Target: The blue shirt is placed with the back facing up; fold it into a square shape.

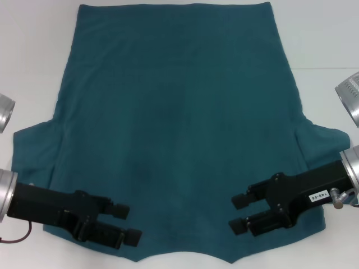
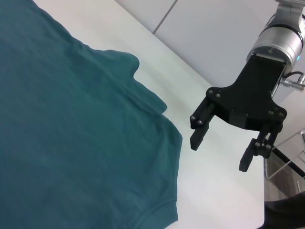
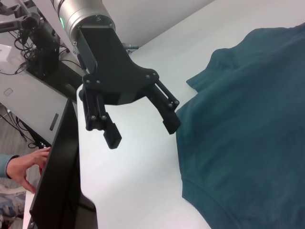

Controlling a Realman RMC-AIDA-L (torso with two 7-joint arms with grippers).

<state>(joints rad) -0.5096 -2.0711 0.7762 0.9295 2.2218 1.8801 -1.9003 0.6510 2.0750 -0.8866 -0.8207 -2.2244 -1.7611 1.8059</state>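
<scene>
On the white worktop (image 1: pixel 33 67) I see the blue shirt (image 1: pixel 179 123) lying flat, plain back up, collar end nearest me. My left hand (image 1: pixel 130 224) hangs over its near left corner, fingers wide apart. My right hand (image 1: pixel 238 213) hangs over the near right corner, wide too.
</scene>
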